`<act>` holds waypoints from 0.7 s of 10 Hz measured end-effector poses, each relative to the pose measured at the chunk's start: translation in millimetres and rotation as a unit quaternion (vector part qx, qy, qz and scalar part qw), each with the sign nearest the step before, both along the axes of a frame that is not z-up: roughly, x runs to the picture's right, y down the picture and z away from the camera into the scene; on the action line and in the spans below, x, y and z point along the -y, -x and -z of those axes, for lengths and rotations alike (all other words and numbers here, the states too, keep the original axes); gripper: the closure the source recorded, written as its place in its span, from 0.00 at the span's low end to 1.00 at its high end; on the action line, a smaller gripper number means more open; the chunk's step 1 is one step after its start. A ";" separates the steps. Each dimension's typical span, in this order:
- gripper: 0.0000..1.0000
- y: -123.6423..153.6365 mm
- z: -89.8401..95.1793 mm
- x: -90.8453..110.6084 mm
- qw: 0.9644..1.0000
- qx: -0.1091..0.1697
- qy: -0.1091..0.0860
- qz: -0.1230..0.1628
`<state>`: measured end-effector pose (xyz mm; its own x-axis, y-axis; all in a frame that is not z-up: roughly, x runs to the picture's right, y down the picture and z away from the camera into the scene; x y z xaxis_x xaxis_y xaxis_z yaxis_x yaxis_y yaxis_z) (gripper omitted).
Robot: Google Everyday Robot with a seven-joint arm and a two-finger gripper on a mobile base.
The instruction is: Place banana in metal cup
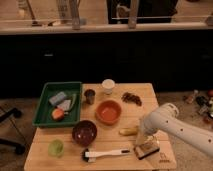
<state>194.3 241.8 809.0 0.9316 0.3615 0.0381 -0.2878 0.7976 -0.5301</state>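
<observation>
The banana [129, 131] lies flat on the wooden table [150, 92], right of centre in the frame, its length running roughly left to right. It is free on all sides, just below and right of the orange bowl [108, 111] and just left of the white arm [170, 125]. We judge it light, soft under its skin and easily bruised, with a smooth peel that could roll or slide in a hard pinch. A gentle hold across the middle of its length looks safest to us; a hold nearer one end would let it hang tip-down for the narrow opening it has to enter.

The metal cup [90, 96] stands upright in the upper middle of the table, between the green tray [44, 107] and the white paper cup [108, 86], well apart from the banana. It looks narrow, so we expect the fruit to stand in it on end and lean on the rim.

The gripper [146, 148] hangs low at the lower right of the table, just below and right of the banana; whether it is spread or pressed together we cannot tell, and we see nothing held in it.

We find no brand or label we can read; a small mark near the table's lower right corner is too faint to make out
</observation>
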 end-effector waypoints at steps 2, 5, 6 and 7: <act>0.20 -1.2 -6.7 -2.6 1.000 0.007 0.007 -0.005; 0.20 4.1 -16.5 -4.9 0.999 0.024 0.023 -0.004; 0.20 7.5 -20.1 -5.2 0.999 0.034 0.031 -0.002; 0.20 10.3 -24.0 -5.0 0.998 0.043 0.038 -0.001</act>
